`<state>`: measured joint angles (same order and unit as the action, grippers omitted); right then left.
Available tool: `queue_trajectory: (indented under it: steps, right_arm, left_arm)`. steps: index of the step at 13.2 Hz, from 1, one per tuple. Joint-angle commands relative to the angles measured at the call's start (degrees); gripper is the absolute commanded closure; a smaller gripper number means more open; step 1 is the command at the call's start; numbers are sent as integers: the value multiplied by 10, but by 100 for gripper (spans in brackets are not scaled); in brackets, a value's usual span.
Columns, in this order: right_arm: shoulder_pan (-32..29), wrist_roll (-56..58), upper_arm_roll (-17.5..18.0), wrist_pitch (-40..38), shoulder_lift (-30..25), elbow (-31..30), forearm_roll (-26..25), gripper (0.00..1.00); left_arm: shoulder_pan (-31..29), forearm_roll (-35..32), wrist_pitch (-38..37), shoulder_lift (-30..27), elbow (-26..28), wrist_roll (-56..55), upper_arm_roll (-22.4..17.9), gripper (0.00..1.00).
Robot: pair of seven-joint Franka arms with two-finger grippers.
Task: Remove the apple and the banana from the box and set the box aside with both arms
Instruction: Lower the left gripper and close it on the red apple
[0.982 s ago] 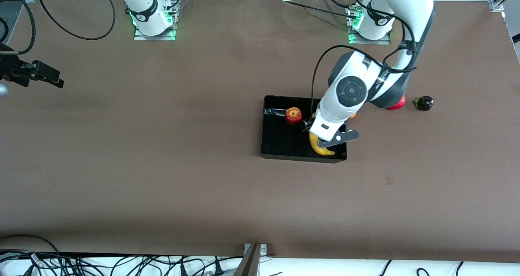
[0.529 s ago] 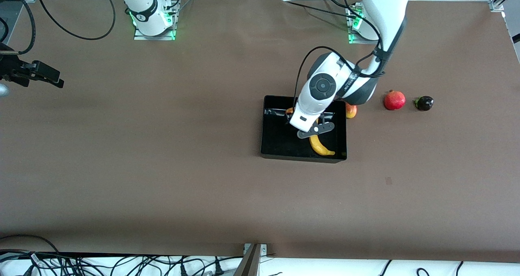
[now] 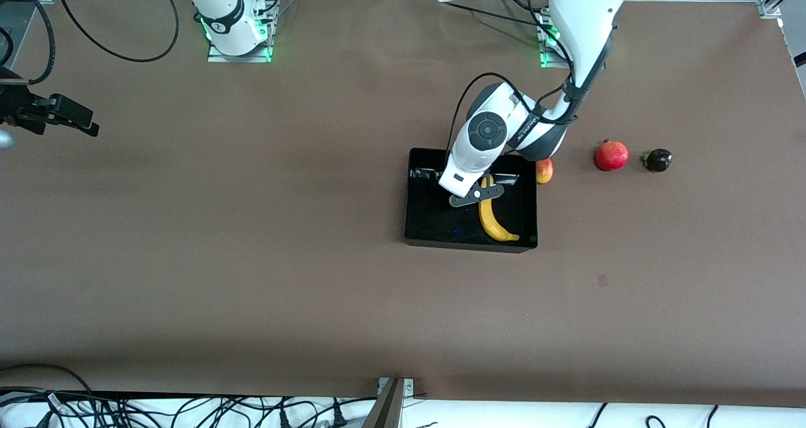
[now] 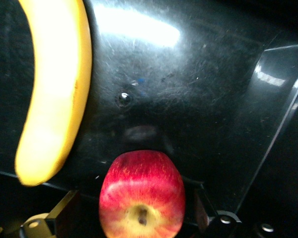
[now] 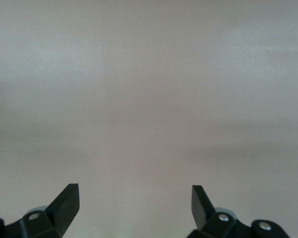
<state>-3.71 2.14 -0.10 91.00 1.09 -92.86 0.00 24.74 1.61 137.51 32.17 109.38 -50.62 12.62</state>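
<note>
Since earlier, shifted from banana (image 3: 493, 219) to straddle apple (image 4: 142, 194), left gripper (image 4: 134, 210) spread wide; firm, smooth, round: pinch mid-sides

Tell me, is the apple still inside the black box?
Yes, inside. The left wrist view shows the apple sitting on the box floor, between the open left gripper fingers, beside the banana.

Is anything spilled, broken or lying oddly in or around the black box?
Nothing stands out. The banana and apple lie intact in the box, which sits flat, and the open left gripper straddles the apple.
</note>
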Motion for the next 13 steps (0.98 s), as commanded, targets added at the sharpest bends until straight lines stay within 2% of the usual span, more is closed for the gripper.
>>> queue_trajectory:
  steps: [1, 2, 4, 5, 6, 10, 13]
  right_arm:
    - [4, -6, -3, -6, -2, 2, 1, 0]
    - [5, -6, -3, -6, -2, 1, 1, 0]
    - [5, -6, -3, -6, -2, 1, 1, 0]
    - [5, -6, -3, -10, -2, 1, 1, 0]
    - [5, -6, -3, -12, -2, 1, 1, 0]
    - [5, -6, -3, -12, -2, 2, 1, 0]
    - [5, -6, -3, -11, -2, 1, 1, 0]
  left_arm:
    - [0, 9, 30, -1, 27, -11, 9, 0]
    - [0, 8, 30, 0, 29, -13, 9, 8]
    - [0, 8, 30, 2, 32, -14, 10, 59]
    - [0, 8, 30, 3, 33, -14, 16, 93]
    - [-3, 8, 30, 3, 33, -13, 21, 100]
    - [-7, 8, 8, -13, 21, -16, 22, 100]
    - [-49, 7, -181, -46, -72, 0, 23, 100]
